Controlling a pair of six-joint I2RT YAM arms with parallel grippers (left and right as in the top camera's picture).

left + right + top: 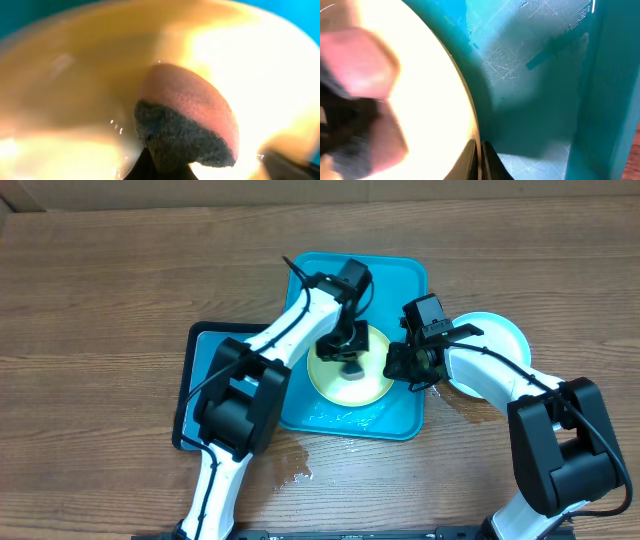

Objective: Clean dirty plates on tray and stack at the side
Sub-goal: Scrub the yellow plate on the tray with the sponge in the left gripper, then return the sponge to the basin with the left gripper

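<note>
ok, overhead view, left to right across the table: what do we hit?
Dark tray → yellow plate, on the turquoise tray → right tool → blue plate. Left tool skipped: it hangs over the yellow plate.

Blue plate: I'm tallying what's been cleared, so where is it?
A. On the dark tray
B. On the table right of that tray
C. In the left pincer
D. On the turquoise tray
B: the blue plate lies on the table right of the tray, partly under the right arm.
</note>
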